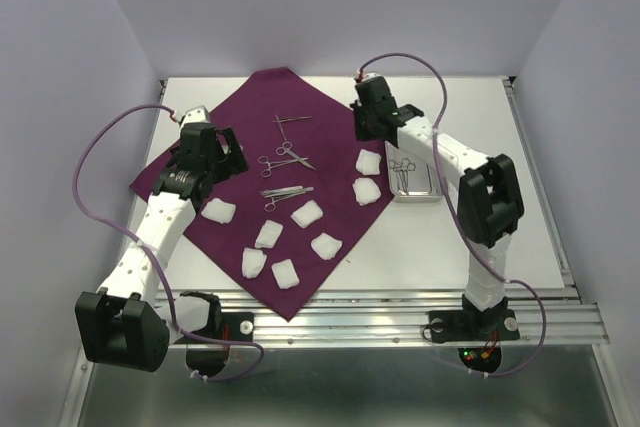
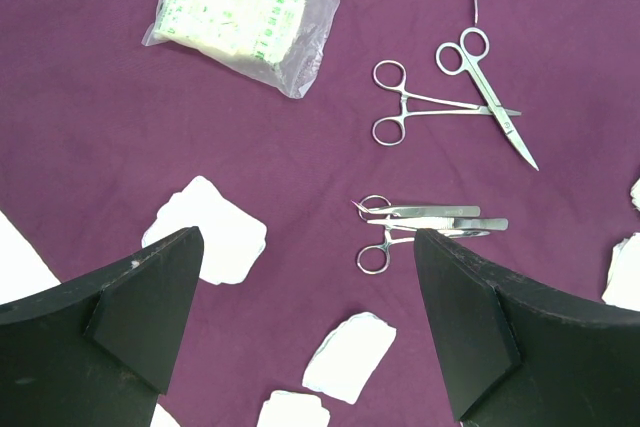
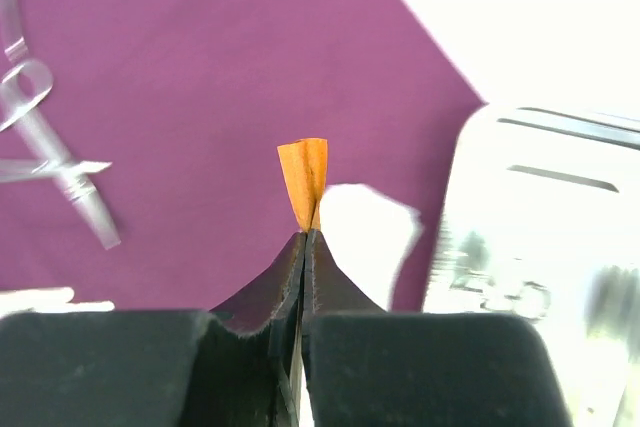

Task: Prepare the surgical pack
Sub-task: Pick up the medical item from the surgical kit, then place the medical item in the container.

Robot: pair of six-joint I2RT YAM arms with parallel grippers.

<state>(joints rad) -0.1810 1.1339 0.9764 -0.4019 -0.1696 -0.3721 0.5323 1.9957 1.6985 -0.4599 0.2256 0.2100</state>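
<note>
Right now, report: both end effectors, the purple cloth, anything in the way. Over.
Left end effector open, hovering. Right end effector shut on orange strip. Purple cloth spread flat. Instruments, gauze pads on it.

Cloth (image 1: 250, 117) matt purple fabric. Scissors (image 2: 495, 102), clamp (image 2: 440, 104), tray (image 1: 425, 189) shiny bare metal. Pads (image 2: 215, 232) soft white fibrous gauze. Packet (image 2: 245, 17) clear glossy plastic, crinkled. Tabletop (image 1: 510, 207) smooth matt white.

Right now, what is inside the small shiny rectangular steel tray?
A few ring-handled steel instruments lie in the small shiny rectangular steel tray. The right arm covers part of its far side, so anything there cannot be seen.
</note>
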